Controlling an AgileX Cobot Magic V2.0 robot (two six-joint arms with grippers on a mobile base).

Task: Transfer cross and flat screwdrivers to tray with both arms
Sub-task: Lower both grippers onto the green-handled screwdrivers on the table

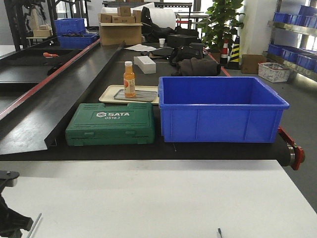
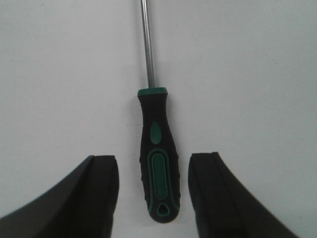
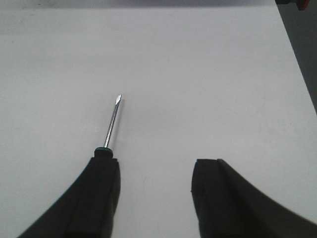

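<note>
Left gripper point(image 2: 152, 163): spread wide and holding nothing, its jaws low on either side of a handle.
Left screwdriver point(image 2: 157, 168): lies flat on the white table point(image 2: 59, 74), with the handle centred between the jaws and the shaft pointing straight away.
Left grasp: it looks ready to close. Pinch squarely on the thick part of the handle, so the shaft does not droop on the lift.
Tray point(image 1: 146, 95): grey metal, well beyond the table on a beige tray point(image 1: 106, 94). An orange bottle point(image 1: 129, 79) stands on it, so aim for the bare side.
Right screwdriver point(image 3: 112, 121): on the table, shaft slanted, most of the handle hidden under one finger.
Right gripper point(image 3: 154, 166): spread and empty, but off-centre. It likely needs to shift toward the handle before closing.
</note>
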